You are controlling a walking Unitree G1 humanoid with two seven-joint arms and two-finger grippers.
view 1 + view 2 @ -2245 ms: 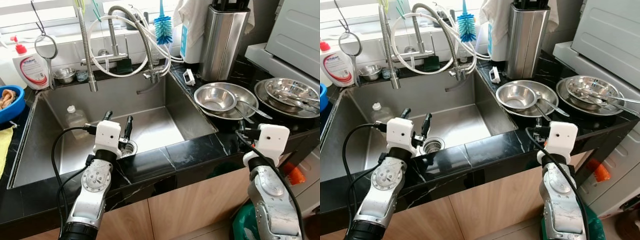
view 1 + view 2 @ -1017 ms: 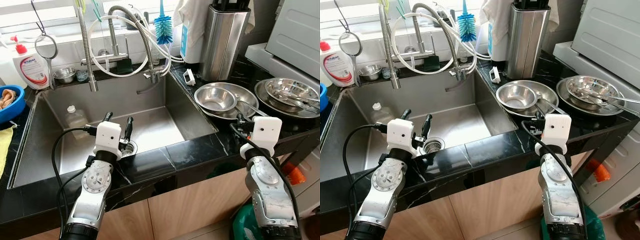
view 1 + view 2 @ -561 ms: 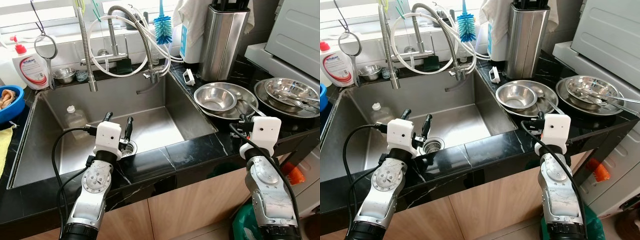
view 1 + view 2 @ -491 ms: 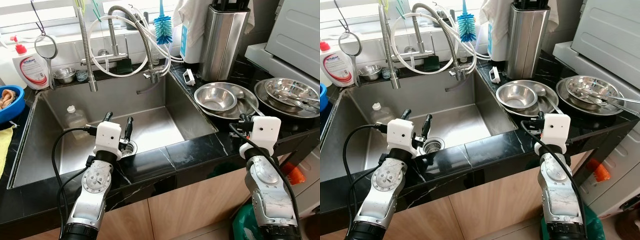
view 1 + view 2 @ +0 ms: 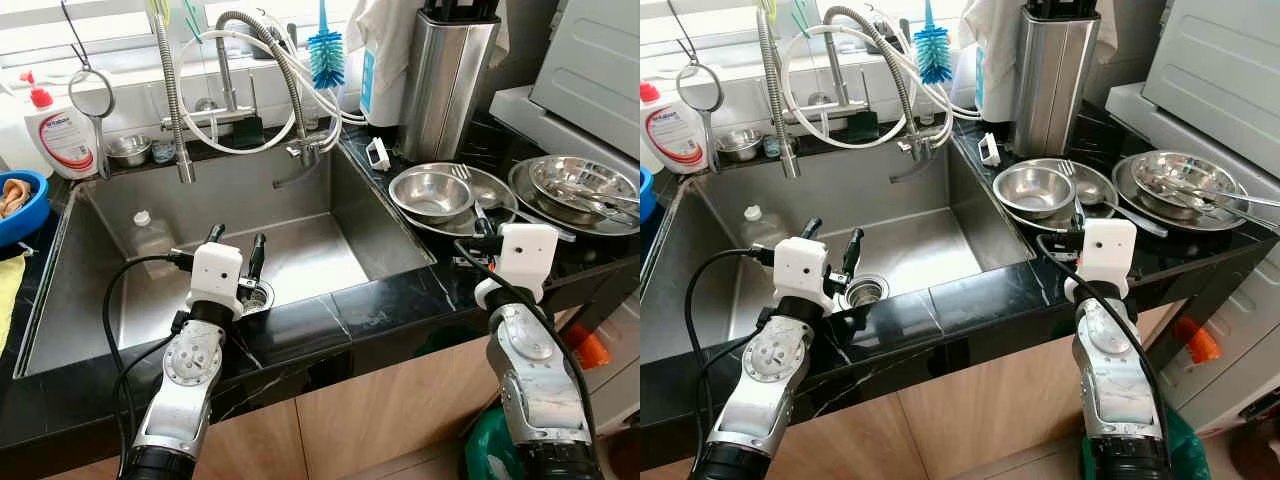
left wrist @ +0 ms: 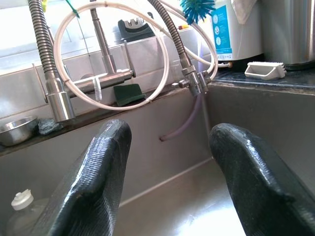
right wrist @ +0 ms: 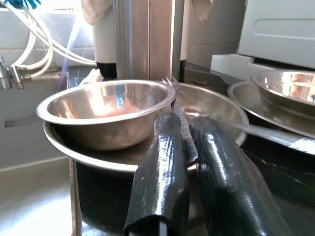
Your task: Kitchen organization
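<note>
My right gripper [image 5: 478, 232] is at the counter's right side, shut on the handle of a fork [image 7: 170, 84]. The fork's tines [image 5: 462, 172] stick up beside the rim of a small steel bowl [image 5: 430, 192]. That bowl sits inside a wider steel bowl [image 5: 498, 188]. In the right wrist view my two black fingers [image 7: 165, 147] press together on the handle. My left gripper [image 5: 238, 238] is open over the sink's front edge, above the drain [image 5: 256, 295], holding nothing.
The sink [image 5: 330, 205] holds a clear plastic bottle [image 5: 150, 236]. Faucets and hoses [image 5: 232, 80] rise behind it. More steel dishes with cutlery [image 5: 580, 185] lie at the far right. A steel knife block [image 5: 445, 80], soap bottle [image 5: 62, 135] and blue bowl [image 5: 25, 205] stand around.
My right gripper moved forward to the nested bowls and shut on the fork, whose tines now stand up by the small bowl. The left arm stayed put.
</note>
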